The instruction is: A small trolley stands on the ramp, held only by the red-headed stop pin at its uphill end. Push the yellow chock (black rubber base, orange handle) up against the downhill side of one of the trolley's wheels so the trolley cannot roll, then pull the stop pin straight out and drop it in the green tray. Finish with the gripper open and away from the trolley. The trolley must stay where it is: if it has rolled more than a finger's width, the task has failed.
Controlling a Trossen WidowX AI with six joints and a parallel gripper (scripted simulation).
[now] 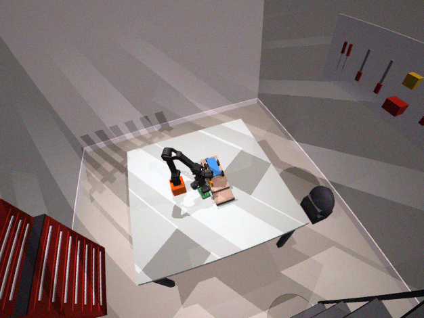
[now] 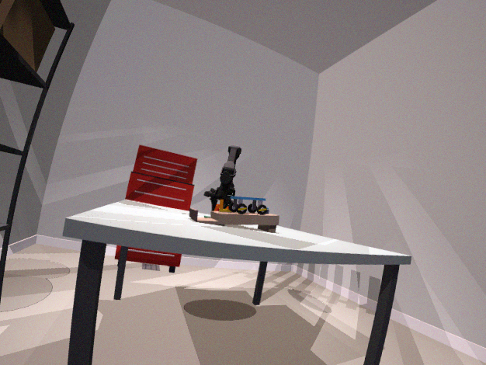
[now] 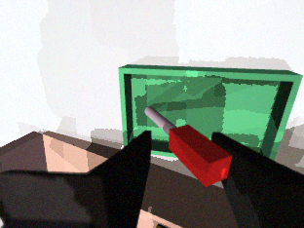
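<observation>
Stop pin: we see its blocky red head and smooth grey shaft tilted over the tray.
Pincer: we find it [image 1: 200, 187] [image 2: 213, 204] [image 3: 181, 135] partly spread around the pin [image 3: 199, 155], a gap at one side.
Green tray: straight rim [image 1: 206, 196] [image 2: 206, 216] [image 3: 209, 71], beside the wooden ramp [image 1: 224, 196] [image 2: 245, 218].
Trolley: flat, blue, on the ramp [image 1: 213, 166] [image 2: 248, 198].

The chock's base [image 1: 210, 184] [image 2: 224, 209] is too small in the top and exterior views to resolve its contact with a trolley wheel [image 2: 241, 208], and the hand [image 1: 200, 187] [image 3: 180, 137] covers part of the tray [image 3: 209, 73] in the top view. In the wrist view, both fingers are cut off by the frame edges, the ramp [image 3: 73, 153] is cropped at the lower edge, and only a sliver of yellow [image 3: 162, 226] shows there.
</observation>
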